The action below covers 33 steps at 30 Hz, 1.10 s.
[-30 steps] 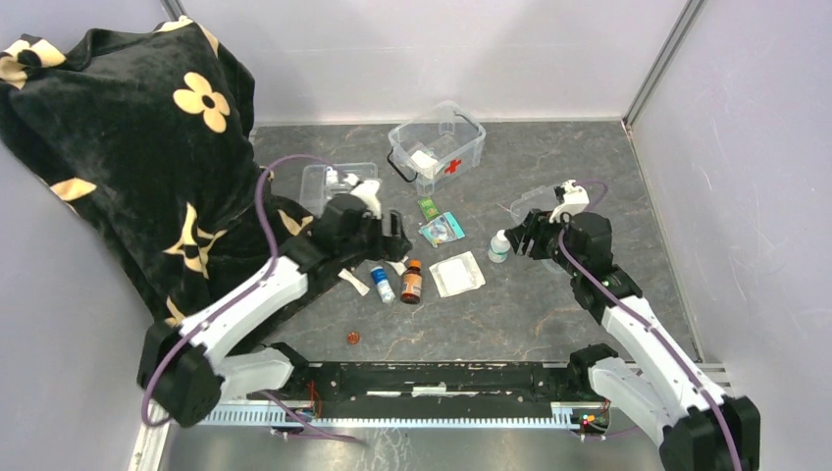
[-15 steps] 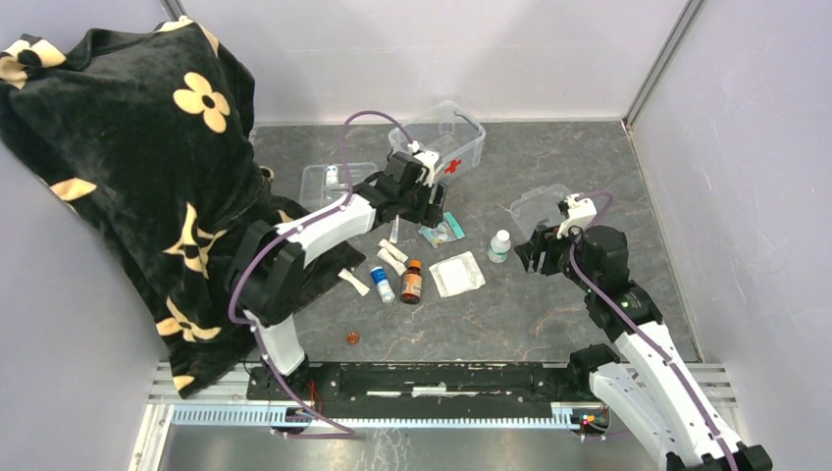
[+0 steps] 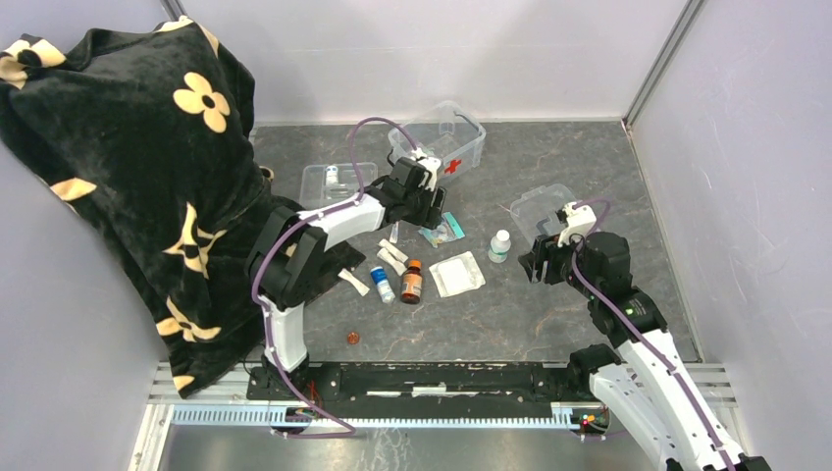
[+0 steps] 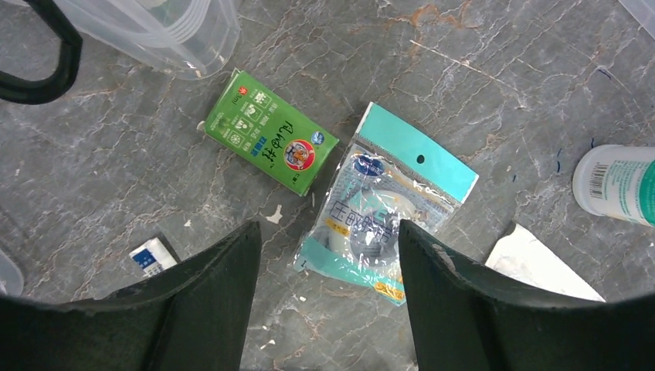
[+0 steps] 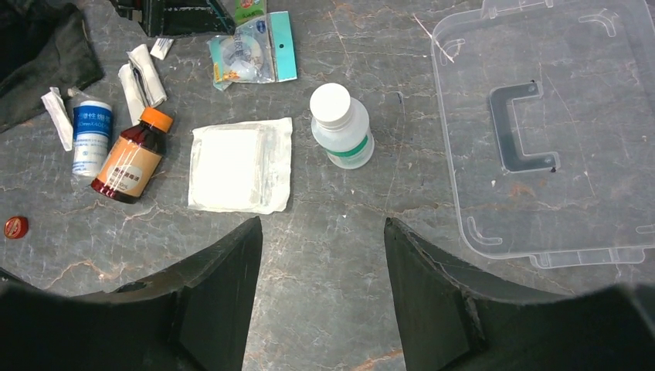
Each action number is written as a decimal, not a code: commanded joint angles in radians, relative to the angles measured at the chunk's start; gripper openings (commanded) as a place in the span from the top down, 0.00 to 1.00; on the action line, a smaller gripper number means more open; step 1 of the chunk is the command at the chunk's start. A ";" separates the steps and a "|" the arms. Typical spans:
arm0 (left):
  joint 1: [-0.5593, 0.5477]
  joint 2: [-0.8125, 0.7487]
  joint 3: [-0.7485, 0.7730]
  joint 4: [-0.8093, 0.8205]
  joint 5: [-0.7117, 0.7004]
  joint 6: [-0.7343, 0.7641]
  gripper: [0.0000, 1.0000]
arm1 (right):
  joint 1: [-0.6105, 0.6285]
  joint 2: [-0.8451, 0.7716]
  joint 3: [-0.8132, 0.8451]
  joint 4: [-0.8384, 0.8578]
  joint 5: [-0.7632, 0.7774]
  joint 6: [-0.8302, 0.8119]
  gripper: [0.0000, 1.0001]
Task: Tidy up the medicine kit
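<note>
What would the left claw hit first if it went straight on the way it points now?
Most likely the teal sealed packet, lying flat on the table in line with the left claw and its open jaws. The green box lies beside it, off that line. Depth is hard to judge.

Light is bright and even, falling from overhead — the grey worktop [image 3: 549, 314] shows only faint, soft shadows beneath the arms. The black blanket [image 3: 128, 157] on the left swallows detail. Both wrist views are sharp on the worktop: print on the green box [image 4: 270, 143] is crisp, the clear lid [image 5: 556, 131] carries a mild sheen — the near jaws sit dark, nearly featureless.
</note>
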 commanded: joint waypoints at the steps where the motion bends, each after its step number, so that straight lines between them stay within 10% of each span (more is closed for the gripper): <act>1: 0.006 0.050 0.009 0.057 0.039 0.051 0.31 | 0.002 -0.010 -0.013 0.018 0.001 0.008 0.35; 11: 0.006 0.091 -0.014 0.071 0.057 0.049 0.43 | 0.002 0.008 -0.023 0.019 -0.003 0.010 0.36; 24: 0.003 0.000 -0.018 0.043 0.117 -0.025 0.97 | 0.002 -0.026 -0.031 -0.002 0.007 0.019 0.37; 33: -0.012 -0.206 0.028 -0.002 0.080 -0.110 0.98 | 0.001 -0.051 -0.037 -0.026 0.021 0.006 0.38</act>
